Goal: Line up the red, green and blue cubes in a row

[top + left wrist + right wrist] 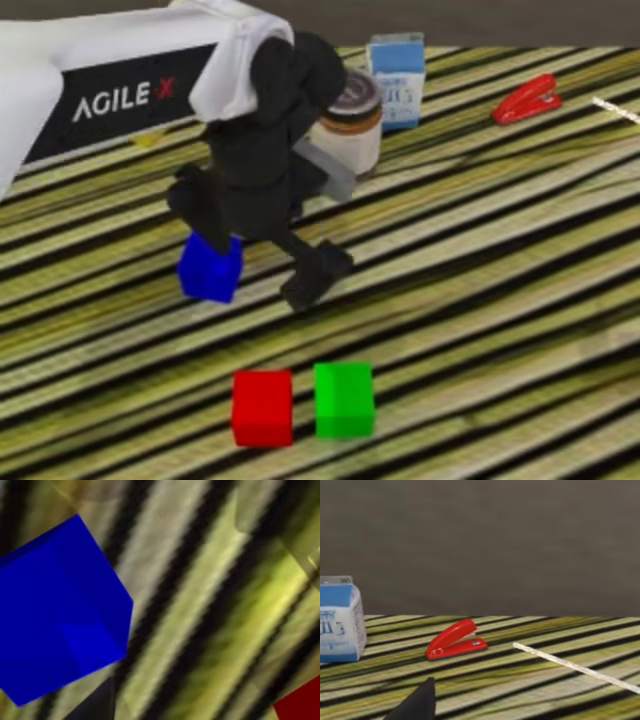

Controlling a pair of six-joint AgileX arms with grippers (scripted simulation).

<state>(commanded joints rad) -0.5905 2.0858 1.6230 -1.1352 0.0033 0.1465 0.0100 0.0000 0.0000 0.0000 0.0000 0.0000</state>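
The red cube (262, 407) and the green cube (344, 400) sit side by side near the table's front edge, a narrow gap between them. The blue cube (210, 270) lies behind and to the left of the red one. My left gripper (260, 248) hangs open over the table just right of the blue cube; one finger (203, 212) reaches over the cube's top, the other stands well off to the right. In the left wrist view the blue cube (55, 615) fills one side and a corner of the red cube (300, 702) shows. My right gripper (420, 705) is parked outside the top view.
Behind the left arm stand a lidded jar (352, 125) and a blue-and-white carton (397, 78). A red stapler (527, 98) and a thin white stick (615, 108) lie at the back right. The tabletop is striped green and black.
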